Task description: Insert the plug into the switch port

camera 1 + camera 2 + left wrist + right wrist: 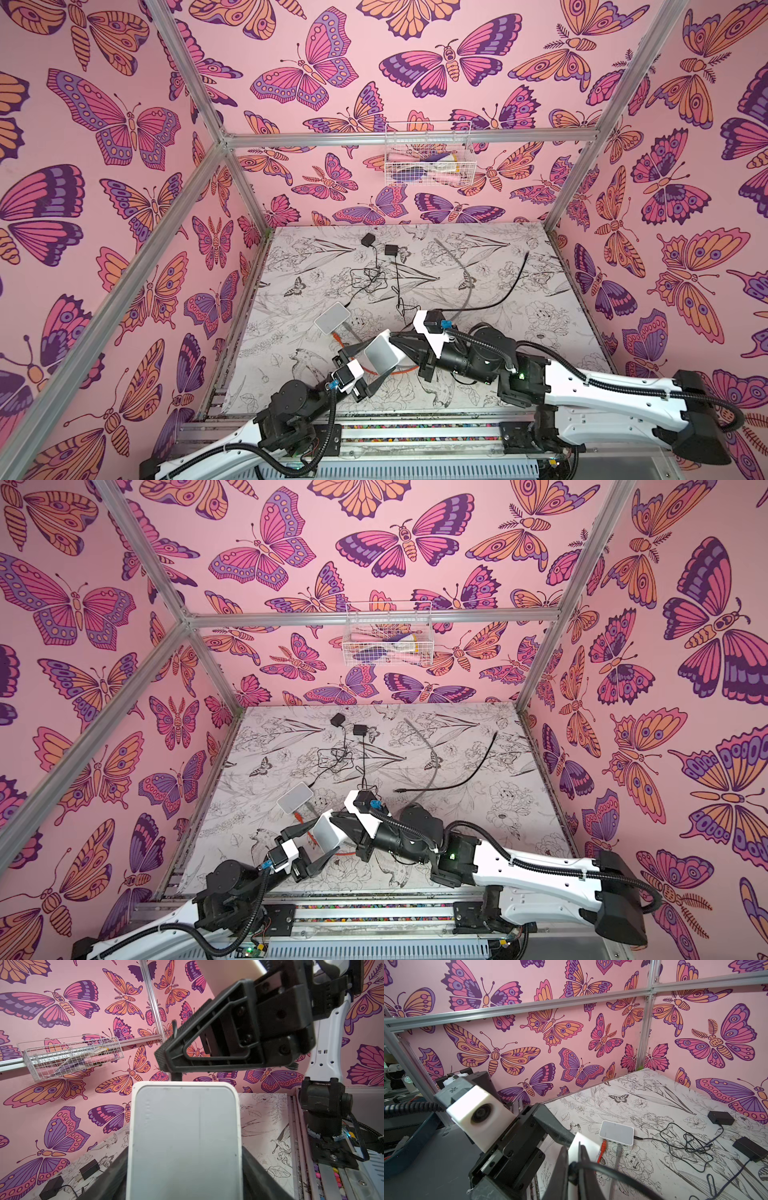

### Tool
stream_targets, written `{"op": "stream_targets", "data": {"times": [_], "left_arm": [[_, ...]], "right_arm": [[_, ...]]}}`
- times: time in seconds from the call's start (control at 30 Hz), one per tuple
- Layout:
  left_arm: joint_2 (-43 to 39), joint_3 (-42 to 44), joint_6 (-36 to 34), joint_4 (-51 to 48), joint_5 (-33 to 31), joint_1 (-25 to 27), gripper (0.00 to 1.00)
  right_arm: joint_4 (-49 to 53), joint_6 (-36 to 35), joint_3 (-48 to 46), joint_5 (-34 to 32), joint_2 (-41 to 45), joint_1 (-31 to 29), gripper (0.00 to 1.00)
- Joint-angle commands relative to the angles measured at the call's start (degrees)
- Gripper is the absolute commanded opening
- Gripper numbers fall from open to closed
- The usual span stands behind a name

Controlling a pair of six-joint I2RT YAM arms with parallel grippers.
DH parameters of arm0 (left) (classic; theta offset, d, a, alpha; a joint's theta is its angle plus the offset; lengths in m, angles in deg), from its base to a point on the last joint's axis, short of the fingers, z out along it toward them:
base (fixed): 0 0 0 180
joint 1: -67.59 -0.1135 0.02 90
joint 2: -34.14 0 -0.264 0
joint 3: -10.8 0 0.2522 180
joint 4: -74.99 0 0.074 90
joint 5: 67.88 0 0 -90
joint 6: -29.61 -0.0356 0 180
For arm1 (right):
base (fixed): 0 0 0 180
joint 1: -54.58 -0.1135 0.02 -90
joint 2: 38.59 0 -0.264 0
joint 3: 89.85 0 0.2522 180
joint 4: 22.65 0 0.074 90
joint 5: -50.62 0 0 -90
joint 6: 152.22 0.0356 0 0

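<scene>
Plug (pixel 176 1076): small, black, pinched in the right claw (pixel 164 1061), which is clamped tight on it. Its thin lead (pixel 602 1167) loops off past the fingers. The plug tip sits right at the far edge of the switch (pixel 185 1136). Contact looks likely, but the port is hidden, so I can't tell if it's seated.

Switch: white box, lifted off the worktop and tilted, gripped across its sides by the left claw (pixel 374 361). The claws meet at front centre in both top views.

Step, my read: the insertion itself, at final alignment or push. The next move calls for lining the plug axis up with the port, then a short straight push from the right. The left claw has to hold the switch rigid against that push. Any tilt likely jams the plug or skids it off the casing.

Outward: a second switch (pixel 331 318) lies flat on the worktop (pixel 561 345) just behind. An orange cable (pixel 602 1150) and a grey cable (pixel 617 1157) are in its ports. Two black adapters (pixel 368 240) (pixel 390 249) sit further back, with wires tangled between them and the switches. A loose black cable (pixel 498 297) and a loose grey one (pixel 461 266) curve across the right half.

The worktop has a black-line flower print. Walls (pixel 104 124) are pink with big butterflies, on an aluminium frame (pixel 411 137). A white wire basket (pixel 428 181) hangs on the back wall, contents unclear.
</scene>
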Motion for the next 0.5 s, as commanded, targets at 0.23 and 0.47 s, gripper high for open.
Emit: {"op": "stream_targets", "data": {"times": [0.23,0.47], "left_arm": [[-4.2,-2.3,-0.2,19.4,9.0,0.9,0.00],[-5.0,-2.7,-0.7,21.1,9.4,0.9,0.00]], "right_arm": [[11.5,1.1,-2.0,-1.2,-7.9,1.5,0.00],[11.1,2.2,-2.2,-0.8,-11.1,1.8,0.00]]}}
